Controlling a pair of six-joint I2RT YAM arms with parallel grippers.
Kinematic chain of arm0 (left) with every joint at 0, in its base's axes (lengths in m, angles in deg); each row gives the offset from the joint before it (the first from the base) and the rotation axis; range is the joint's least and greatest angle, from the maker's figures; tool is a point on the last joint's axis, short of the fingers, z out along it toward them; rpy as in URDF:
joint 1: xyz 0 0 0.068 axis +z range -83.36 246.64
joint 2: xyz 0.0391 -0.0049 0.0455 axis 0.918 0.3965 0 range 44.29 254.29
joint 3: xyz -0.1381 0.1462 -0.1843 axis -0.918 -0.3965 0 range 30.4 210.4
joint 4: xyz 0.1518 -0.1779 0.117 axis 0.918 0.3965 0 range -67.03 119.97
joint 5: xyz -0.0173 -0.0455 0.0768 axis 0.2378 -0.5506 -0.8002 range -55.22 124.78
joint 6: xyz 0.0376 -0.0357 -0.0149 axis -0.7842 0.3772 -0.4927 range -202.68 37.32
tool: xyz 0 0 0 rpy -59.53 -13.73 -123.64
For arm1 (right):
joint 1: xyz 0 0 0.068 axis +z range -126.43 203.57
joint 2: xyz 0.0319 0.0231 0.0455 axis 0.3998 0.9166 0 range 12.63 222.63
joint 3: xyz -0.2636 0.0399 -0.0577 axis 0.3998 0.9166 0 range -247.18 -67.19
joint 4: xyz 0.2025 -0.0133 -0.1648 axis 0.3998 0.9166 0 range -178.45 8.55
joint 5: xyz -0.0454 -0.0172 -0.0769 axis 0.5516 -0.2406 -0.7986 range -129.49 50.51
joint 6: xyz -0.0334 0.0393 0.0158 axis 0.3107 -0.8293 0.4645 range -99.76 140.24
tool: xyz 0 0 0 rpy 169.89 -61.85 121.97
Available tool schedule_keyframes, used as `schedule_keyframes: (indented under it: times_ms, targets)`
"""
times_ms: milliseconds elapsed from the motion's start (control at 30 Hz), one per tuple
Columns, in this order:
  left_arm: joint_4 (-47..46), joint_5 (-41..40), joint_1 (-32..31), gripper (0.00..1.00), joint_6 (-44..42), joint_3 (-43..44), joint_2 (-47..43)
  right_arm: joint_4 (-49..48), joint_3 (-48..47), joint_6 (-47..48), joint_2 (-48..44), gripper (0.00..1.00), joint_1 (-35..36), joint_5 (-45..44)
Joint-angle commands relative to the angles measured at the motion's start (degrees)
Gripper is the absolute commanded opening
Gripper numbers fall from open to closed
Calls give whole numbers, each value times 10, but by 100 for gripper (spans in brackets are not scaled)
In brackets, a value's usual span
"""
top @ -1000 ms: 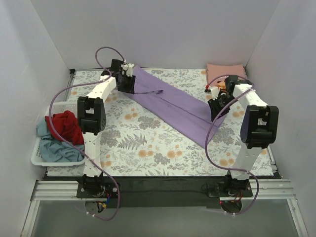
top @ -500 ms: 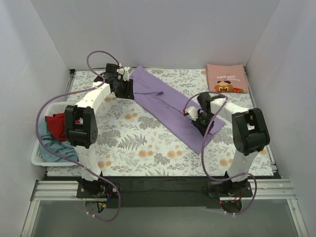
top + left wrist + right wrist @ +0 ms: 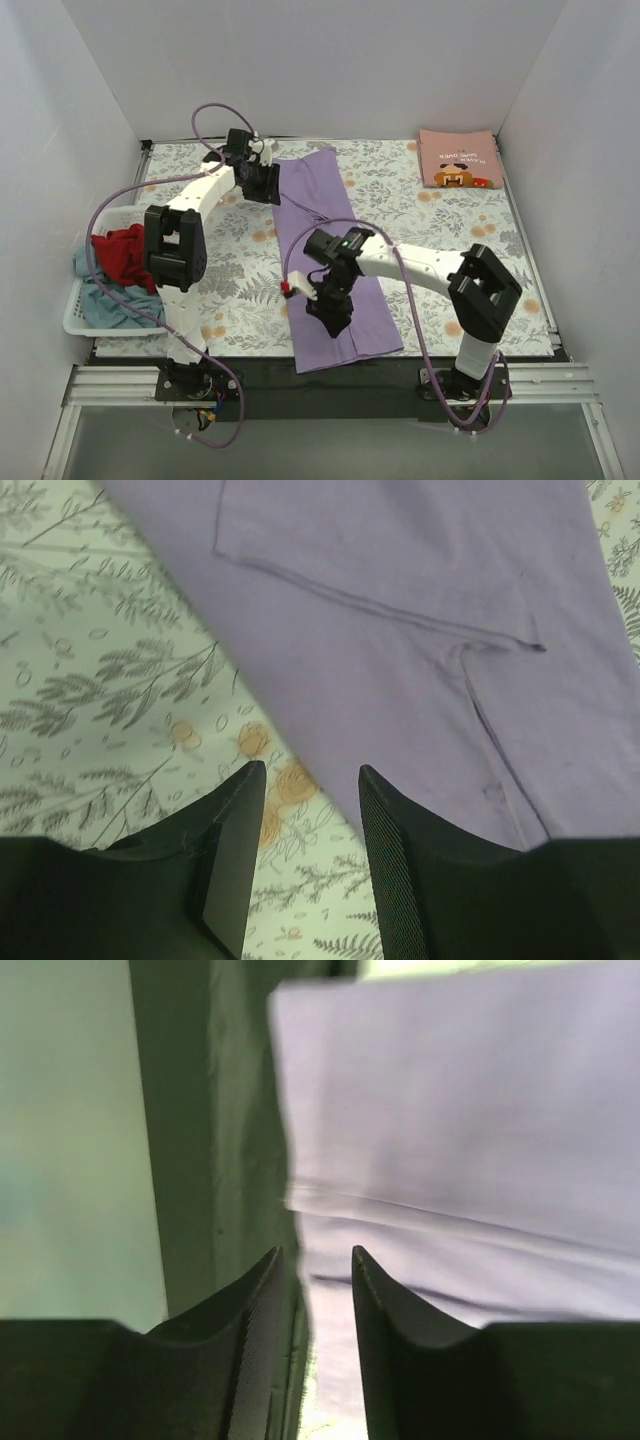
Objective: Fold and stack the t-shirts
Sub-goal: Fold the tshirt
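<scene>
The lavender t-shirt point(image 3: 325, 235) lies as a long folded strip from the back of the table down to the near edge. It fills much of the left wrist view point(image 3: 400, 580) and the right wrist view point(image 3: 470, 1110). My left gripper point(image 3: 266, 182) is open and empty at the shirt's far left edge point(image 3: 312, 768), with its right finger point(image 3: 400, 860) over the cloth. My right gripper point(image 3: 328, 310) hovers over the shirt's near end point(image 3: 315, 1252). Its jaws stand a narrow way apart, with the shirt's edge showing below the gap. A folded salmon-pink t-shirt point(image 3: 458, 158) lies at the back right.
A white basket point(image 3: 72, 318) at the left edge holds a red t-shirt point(image 3: 130, 255) and a grey-blue t-shirt point(image 3: 110, 305). The floral table cloth point(image 3: 450, 225) covers the table. A black strip point(image 3: 260, 375) runs along the near edge. White walls close in three sides.
The right arm swung from the right side to the near middle. The shirt's near end came with it, turning the strip from diagonal to nearly straight. The left gripper stayed near the far end.
</scene>
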Motion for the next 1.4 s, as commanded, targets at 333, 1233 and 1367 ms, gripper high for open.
schedule_keyframes:
  times_ms: [333,1233,1367]
  targets:
    - [25,-6,-89,38,-25,182,219,18,-129,-51,-25,41,-320,42]
    - [-173,201,-88,85,-151,-144,-258,-25,-239,35,-124,60,-388,-45]
    - [-138,254,-90,85,-221,-329,-427,-8,-88,71,-206,56,-334,-41]
